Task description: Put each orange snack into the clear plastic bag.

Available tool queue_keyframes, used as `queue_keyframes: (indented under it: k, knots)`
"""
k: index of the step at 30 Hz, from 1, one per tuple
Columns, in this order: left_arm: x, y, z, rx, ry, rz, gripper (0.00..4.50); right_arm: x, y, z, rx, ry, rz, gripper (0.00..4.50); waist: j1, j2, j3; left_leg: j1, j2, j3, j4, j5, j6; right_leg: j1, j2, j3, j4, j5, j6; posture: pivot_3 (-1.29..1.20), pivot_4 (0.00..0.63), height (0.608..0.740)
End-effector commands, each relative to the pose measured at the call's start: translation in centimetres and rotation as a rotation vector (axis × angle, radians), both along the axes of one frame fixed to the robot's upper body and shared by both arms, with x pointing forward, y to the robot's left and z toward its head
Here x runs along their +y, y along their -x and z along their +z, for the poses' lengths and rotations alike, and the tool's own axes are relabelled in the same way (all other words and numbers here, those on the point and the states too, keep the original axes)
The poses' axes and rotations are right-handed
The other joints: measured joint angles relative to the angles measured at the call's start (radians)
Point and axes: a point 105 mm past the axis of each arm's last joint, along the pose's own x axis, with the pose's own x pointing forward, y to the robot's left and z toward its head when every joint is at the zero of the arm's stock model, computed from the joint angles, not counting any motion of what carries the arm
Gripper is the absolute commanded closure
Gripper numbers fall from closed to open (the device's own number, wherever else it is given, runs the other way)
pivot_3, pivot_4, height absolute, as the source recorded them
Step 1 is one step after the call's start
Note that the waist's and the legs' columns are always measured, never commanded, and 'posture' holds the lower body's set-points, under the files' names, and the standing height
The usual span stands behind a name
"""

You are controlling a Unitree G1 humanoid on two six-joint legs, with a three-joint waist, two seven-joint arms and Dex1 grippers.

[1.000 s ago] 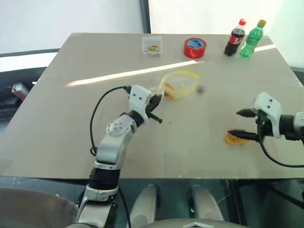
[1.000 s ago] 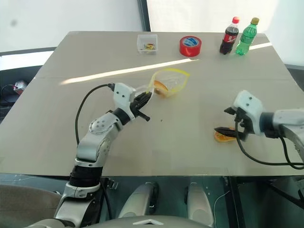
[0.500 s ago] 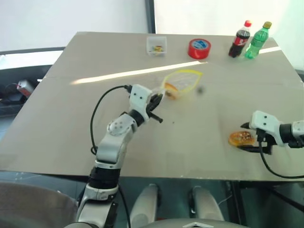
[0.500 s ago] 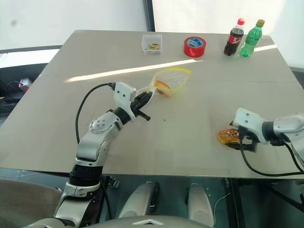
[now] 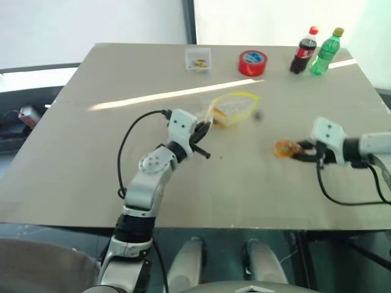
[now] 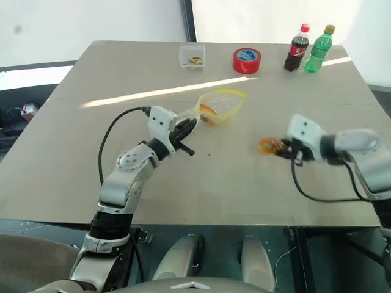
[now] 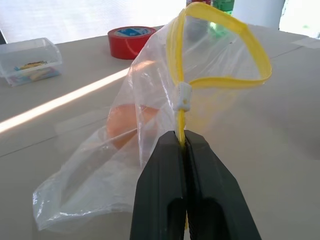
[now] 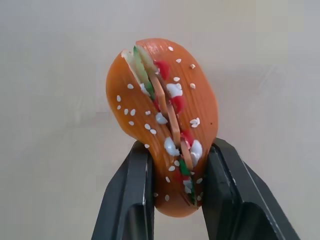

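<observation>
Lifted now: glossy oval orange snack (image 8: 162,125)

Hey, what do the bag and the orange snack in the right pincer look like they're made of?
Clear plastic bag: thin glossy plastic film, see-through and crinkled, with a yellow zip strip. Orange snack: looks like smooth moulded plastic, a burger shape with ridges and painted white seeds; possibly a toy, though I can't be sure.
</observation>
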Motion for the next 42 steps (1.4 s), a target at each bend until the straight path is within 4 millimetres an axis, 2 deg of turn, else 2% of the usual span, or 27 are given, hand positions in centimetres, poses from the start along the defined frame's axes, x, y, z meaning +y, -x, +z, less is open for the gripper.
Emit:
queue_keyframes:
  k: [1,4,8,13,24,26,27,29,30,31,35,38,42]
  knots:
    - [-0.3,0.3,1.2,-0.052,-0.003,-0.012,4.50,1.4,-1.3,2.8,-0.175,-0.048,-0.032,3.30,0.009,0.000,0.000,0.000,0.000,0.000,0.000,0.000,0.000,0.001,0.000,-0.002,0.000,0.000,0.000,0.00,0.150,0.740]
    - [-0.4,0.3,1.2,-0.053,-0.005,-0.015,4.50,3.7,-2.8,3.8,-0.245,-0.040,-0.007,3.30,0.010,0.000,0.000,-0.001,-0.001,-0.001,0.000,0.000,0.000,0.000,-0.002,0.000,-0.001,0.000,0.000,0.00,0.150,0.740]
    - [-0.6,0.3,1.2,-0.056,-0.013,-0.021,4.50,5.7,-4.9,5.2,-0.327,-0.015,-0.019,3.30,0.001,0.000,0.000,-0.001,-0.002,-0.001,0.000,0.000,0.000,0.000,-0.002,0.000,0.000,0.000,0.000,0.00,0.150,0.740]
    - [-0.8,0.5,1.0,-0.056,-0.018,-0.028,4.50,7.9,-6.1,7.6,-0.453,0.027,0.004,3.30,0.000,0.000,0.000,-0.001,-0.002,-0.001,-0.001,0.000,-0.001,-0.001,-0.002,0.000,0.000,0.000,0.000,0.00,0.150,0.740]
    - [-1.3,0.4,1.3,-0.063,-0.004,-0.032,4.50,11.1,-6.5,6.2,-0.619,0.292,0.167,3.30,-0.003,0.000,0.000,-0.001,-0.004,-0.001,-0.001,0.000,-0.001,-0.001,-0.002,0.000,0.000,0.000,0.000,0.00,0.150,0.740]
    - [-1.3,0.4,1.3,-0.064,-0.005,-0.034,4.50,11.3,-6.6,6.4,-0.638,0.287,0.167,2.72,-0.003,0.000,0.000,-0.001,-0.004,-0.001,-0.001,0.000,-0.001,-0.001,-0.001,0.000,0.000,0.000,0.000,0.00,0.150,0.740]
    - [-1.3,0.4,1.3,-0.064,-0.005,-0.035,4.50,11.6,-6.6,6.5,-0.639,0.274,0.167,2.58,-0.003,0.000,0.000,-0.001,-0.004,-0.001,-0.001,0.000,-0.001,-0.001,-0.001,0.000,0.000,0.000,0.000,0.00,0.150,0.740]
    - [-1.3,0.3,1.3,-0.063,-0.006,-0.034,4.50,11.9,-6.4,6.8,-0.614,0.231,0.166,1.53,-0.003,0.000,0.000,-0.001,-0.004,-0.001,-0.001,0.002,-0.003,-0.001,-0.001,0.000,0.000,0.000,0.000,0.00,0.150,0.740]
    - [-1.3,0.3,1.3,-0.063,-0.006,-0.033,4.50,11.9,-6.3,7.0,-0.606,0.215,0.163,0.72,-0.002,0.000,0.000,-0.001,-0.004,-0.001,-0.001,0.002,-0.003,-0.001,-0.002,0.000,0.000,0.000,0.000,0.00,0.150,0.740]
    - [-1.2,0.3,1.3,-0.064,-0.006,-0.031,4.50,11.8,-6.2,7.3,-0.602,0.204,0.161,0.63,-0.002,0.000,0.000,-0.001,-0.004,-0.001,-0.001,0.002,-0.003,-0.001,-0.002,0.000,0.000,0.000,0.000,0.00,0.150,0.740]
    - [-1.1,0.2,1.3,-0.064,-0.004,-0.022,4.50,10.0,-5.8,8.8,-0.560,0.149,0.130,0.63,0.001,0.000,0.000,-0.001,-0.004,-0.002,-0.001,0.001,-0.002,-0.001,-0.002,0.000,0.000,0.000,0.000,0.00,0.150,0.740]
    - [-1.1,0.2,1.3,-0.064,-0.003,-0.019,4.50,8.1,-6.4,9.5,-0.539,0.121,0.057,0.63,0.000,0.000,0.000,-0.001,-0.004,-0.002,-0.001,0.000,0.000,-0.001,-0.002,0.000,0.000,0.000,0.000,0.00,0.150,0.740]
    - [-1.0,0.2,1.2,-0.063,-0.002,-0.017,4.50,4.7,-7.6,7.5,-0.495,0.239,-0.012,0.63,-0.001,0.000,0.000,-0.001,-0.004,-0.002,-0.001,0.000,0.000,-0.001,-0.002,0.000,0.000,0.000,0.000,0.00,0.150,0.740]
